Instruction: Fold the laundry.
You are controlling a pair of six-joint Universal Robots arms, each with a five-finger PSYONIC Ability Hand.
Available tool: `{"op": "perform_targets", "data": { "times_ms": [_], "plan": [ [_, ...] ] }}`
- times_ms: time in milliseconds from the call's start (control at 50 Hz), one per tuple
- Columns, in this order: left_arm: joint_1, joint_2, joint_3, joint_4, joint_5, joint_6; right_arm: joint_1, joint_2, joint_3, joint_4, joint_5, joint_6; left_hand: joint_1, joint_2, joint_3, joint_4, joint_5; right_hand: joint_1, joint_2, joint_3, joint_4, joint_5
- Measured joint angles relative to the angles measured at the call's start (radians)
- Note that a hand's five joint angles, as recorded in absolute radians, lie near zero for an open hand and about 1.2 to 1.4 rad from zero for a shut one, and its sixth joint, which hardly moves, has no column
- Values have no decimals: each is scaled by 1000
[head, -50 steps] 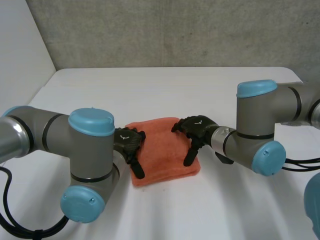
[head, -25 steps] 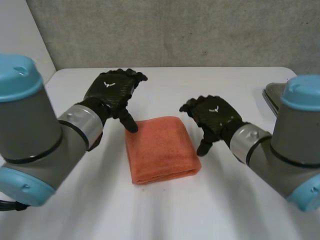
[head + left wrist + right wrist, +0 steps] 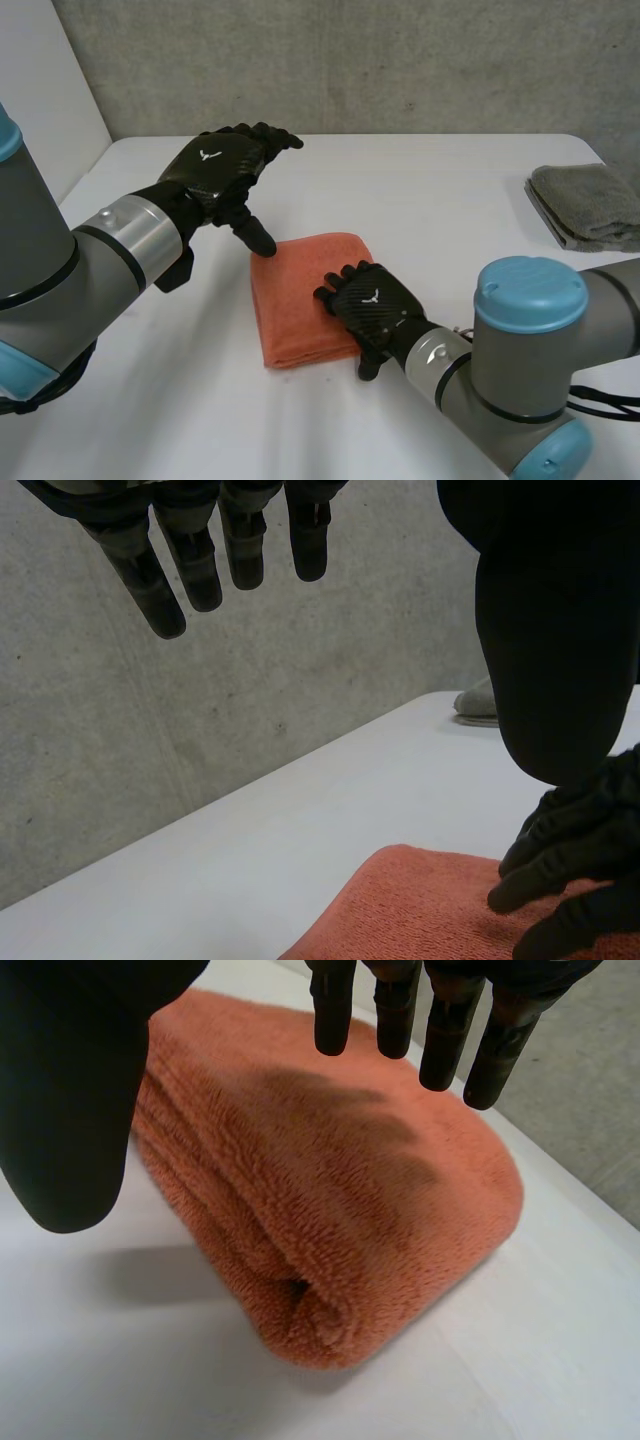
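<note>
The folded orange towel point(image 3: 290, 300) lies on the white table point(image 3: 420, 190), and my right hand point(image 3: 368, 308) is spread over its near right part, fingers straight, gripping nothing. My left hand point(image 3: 215, 170) hangs above the far left corner, fingers loose and empty (a folded grey cloth point(image 3: 590, 205) sits well apart, at the table's right edge).

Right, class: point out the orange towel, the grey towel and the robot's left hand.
orange towel point(image 3: 290, 300), head view, bare top face.
grey towel point(image 3: 590, 205), head view, its middle.
left hand point(image 3: 215, 165), head view, back of hand.
</note>
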Motion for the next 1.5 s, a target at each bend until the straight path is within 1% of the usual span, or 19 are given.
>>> {"op": "perform_targets", "data": {
  "times_ms": [260,320,400,560,1000,1060,1080,1140,1180,1300,1380,1420,1440,1500],
  "plan": [
    [-3,0,0,-6,-4,1,29,92,-38,-89,11,-47,0,0,0,0,0,31,34,42,3,25],
    [-3,0,0,-7,-4,1,32,110,-52,-97,21,-54,0,0,0,0,0,94,97,105,81,77],
    [-3,-1,0,-8,-4,0,35,133,-72,-99,34,-63,0,0,0,0,0,128,108,133,115,104],
    [-3,-2,-1,-8,-3,-1,35,169,-106,-102,41,-79,0,0,0,0,0,181,201,209,187,163],
    [-1,-2,-3,-7,0,-2,35,227,-200,-103,52,-80,0,0,0,0,0,210,226,239,228,198],
    [-1,-2,-5,-7,1,-2,35,233,-209,-103,53,-80,0,0,0,0,0,213,258,260,247,206],
    [-1,-2,-6,-7,1,-2,35,237,-215,-103,55,-80,0,0,0,0,0,324,388,389,365,274],
    [0,-2,-8,-7,2,-2,35,242,-222,-103,55,-81,0,0,0,0,0,360,446,449,429,325],
    [0,-2,-10,-7,2,-2,35,245,-230,-103,55,-81,0,0,0,0,0,423,549,563,542,460],
    [2,-2,-11,-7,2,-2,35,247,-250,-103,54,-83,0,0,0,0,0,503,658,673,659,576],
    [4,-2,-11,-7,2,-2,35,247,-266,-102,53,-94,0,0,0,0,0,585,770,770,766,676],
    [4,-2,-11,-7,2,-2,35,248,-270,-102,53,-100,0,0,0,0,0,585,770,770,766,676],
    [5,-1,-11,-7,2,-2,35,248,-276,-102,53,-112,0,0,0,0,0,620,834,823,831,734],
    [6,0,-11,-7,1,-2,35,252,-288,-103,52,-142,0,0,0,0,0,659,905,886,915,788]
  ]
}}
